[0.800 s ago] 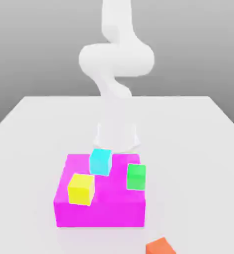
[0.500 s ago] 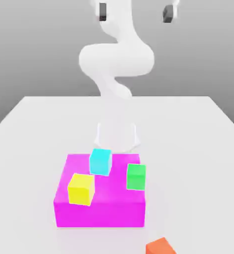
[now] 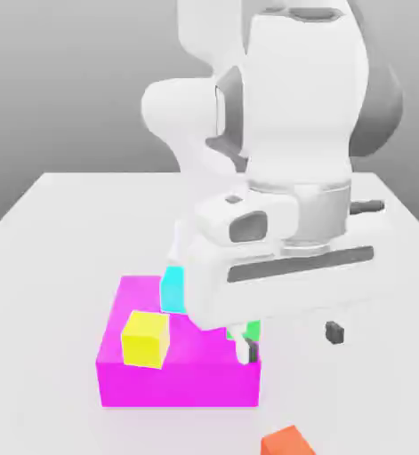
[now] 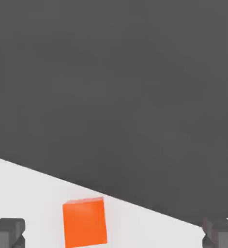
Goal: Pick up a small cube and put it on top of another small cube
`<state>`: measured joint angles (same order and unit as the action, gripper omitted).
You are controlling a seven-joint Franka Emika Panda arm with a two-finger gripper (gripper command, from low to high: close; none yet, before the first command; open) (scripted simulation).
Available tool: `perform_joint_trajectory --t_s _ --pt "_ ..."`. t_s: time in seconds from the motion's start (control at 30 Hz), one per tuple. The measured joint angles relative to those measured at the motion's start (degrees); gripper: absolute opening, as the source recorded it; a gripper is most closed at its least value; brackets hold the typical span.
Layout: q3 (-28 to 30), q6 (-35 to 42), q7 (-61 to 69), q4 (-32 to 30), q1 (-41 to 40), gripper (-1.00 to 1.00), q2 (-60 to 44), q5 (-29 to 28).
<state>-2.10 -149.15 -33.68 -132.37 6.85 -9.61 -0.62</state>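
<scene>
Red-orange cube [image 3: 287,442] lies apart from magenta block [image 3: 177,378]; gripper [image 3: 288,342] spread wide, apparently empty.

Red-orange small cube [image 4: 84,223], magenta block [image 3: 177,378]

The arm [image 3: 284,115] in the upper middle of the exterior view looks like smooth white plastic with a soft, half-matt shine. The fingertips [image 4: 7,231] are dark grey and matt, like rubber. The counter [image 3: 61,222] is a plain white surface, smooth and matt. The magenta block [image 3: 177,378] at lower left is flat-coloured and matt, and so are the yellow cube [image 3: 145,339] and the cyan cube [image 3: 173,288]. The red-orange cube [image 4: 84,222] is smooth, without texture or gloss.
</scene>
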Motion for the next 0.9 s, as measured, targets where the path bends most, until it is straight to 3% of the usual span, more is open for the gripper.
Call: perform_joint_trajectory --t_s 0.27,0.3,0.53,0.7,0.9 --pt "-0.1 -8.2 1.0 1.3 1.2 0.00 -16.6 -1.9" --pt "0.1 -9.8 0.9 1.7 1.4 -1.00 -18.6 -2.0" --pt "0.1 -10.1 0.8 1.8 1.4 -1.00 -19.1 -2.1" --pt "-0.4 -3.5 1.3 -0.5 0.8 -1.00 -10.2 -1.3" --pt "1.4 1.5 0.1 -7.9 -1.1 -1.00 2.2 -0.3"
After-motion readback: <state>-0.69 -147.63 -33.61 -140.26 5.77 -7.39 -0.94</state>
